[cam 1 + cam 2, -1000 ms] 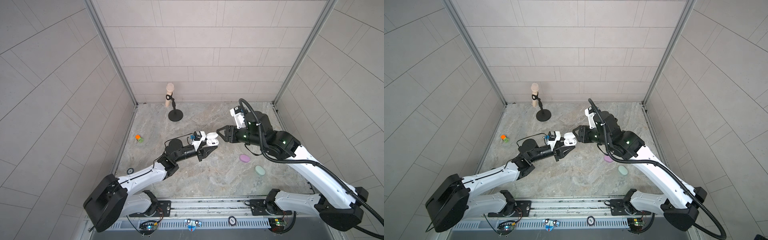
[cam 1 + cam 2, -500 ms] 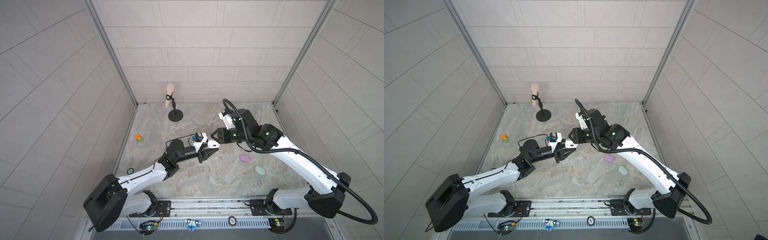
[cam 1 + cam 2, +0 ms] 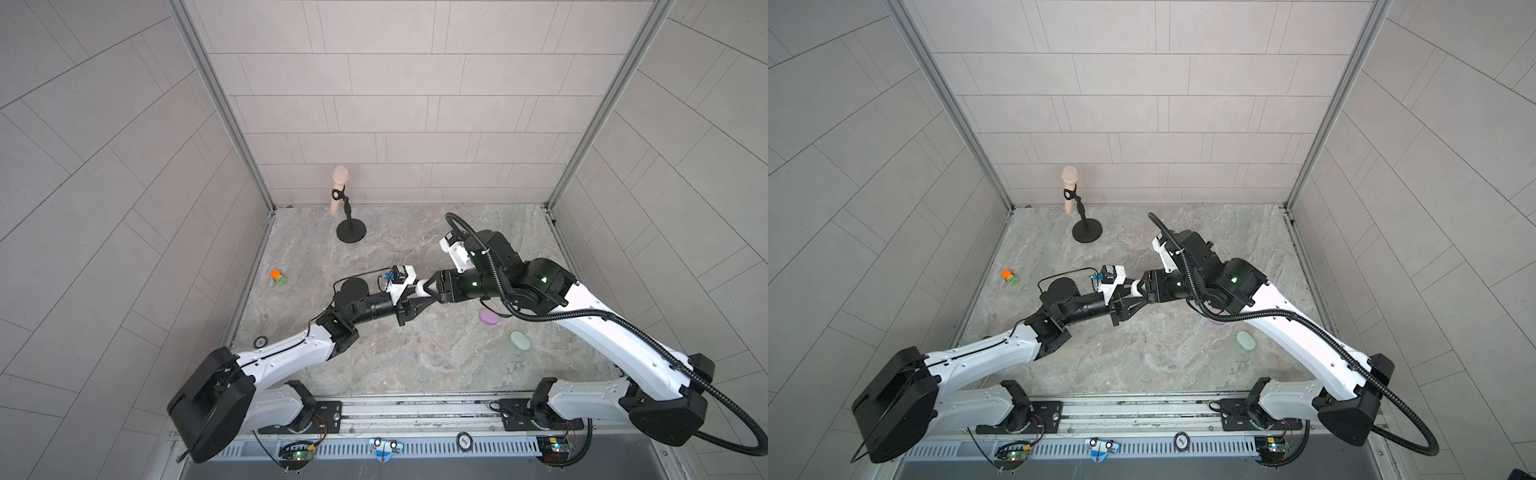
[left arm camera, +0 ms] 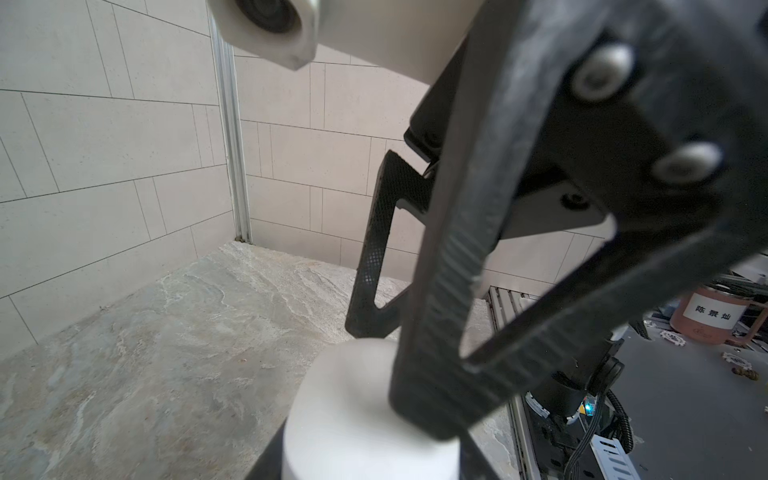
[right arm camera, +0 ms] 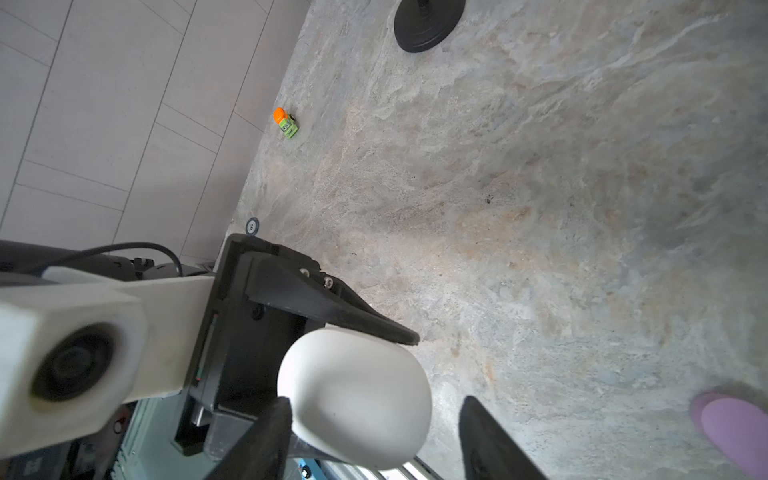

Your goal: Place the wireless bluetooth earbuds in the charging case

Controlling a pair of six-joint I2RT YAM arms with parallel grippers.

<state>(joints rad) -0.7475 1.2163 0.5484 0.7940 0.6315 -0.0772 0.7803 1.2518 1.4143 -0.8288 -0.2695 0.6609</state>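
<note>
The left claw [image 3: 417,294] is squeezed tight on the white case [image 5: 353,382]. It holds the case up off the table, in the middle of both top views. The right claw [image 5: 376,401] faces it, nose to nose. Its two fingers [image 5: 270,440] are spread apart around the free end of the case. One finger touches the case and the other is apart from it, so this claw grips nothing.

I think the step is to open the lid or to take the case over. To do it well, the left claw should hold the case steady. The right claw should close slowly and evenly, so the smooth round case does not pop out.

I cannot see any earbuds. They may be inside a case or hidden by the arms.

A lilac case [image 3: 489,317] and a mint case [image 3: 520,340] lie on the stone table [image 3: 415,365], right of and below the middle of a top view. A small orange and green toy [image 3: 278,277] sits far off at the left. A microphone stand [image 3: 351,235] is above the middle.
</note>
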